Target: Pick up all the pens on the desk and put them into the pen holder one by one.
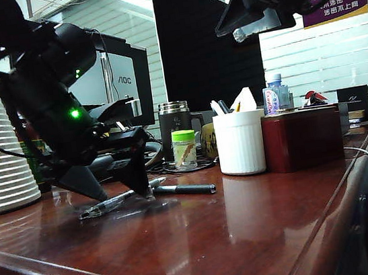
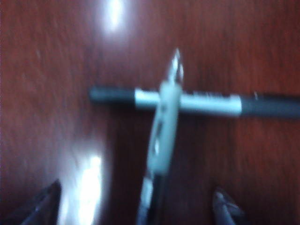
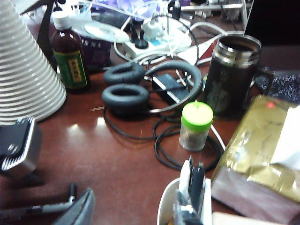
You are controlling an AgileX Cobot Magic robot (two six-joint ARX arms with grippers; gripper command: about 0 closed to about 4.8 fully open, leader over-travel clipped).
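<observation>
Exterior view: two pens (image 1: pixel 152 193) on desk (image 1: pixel 250 230)

blurred pens (image 2: pixel 187 101), left wrist view

Reddish-brown desk (image 1: pixel 205 243), white ribbed pen holder (image 1: pixel 241 145), black marker (image 2: pixel 197 103) (white label), green-capped jar (image 3: pixel 196 125)

Clear pen (image 1: pixel 114 202) lies crossed over black marker (image 1: pixel 185 189) on glossy desk (image 1: pixel 205 243); white ribbed holder (image 1: pixel 240 142) stands upright nearby, pens inside.
</observation>
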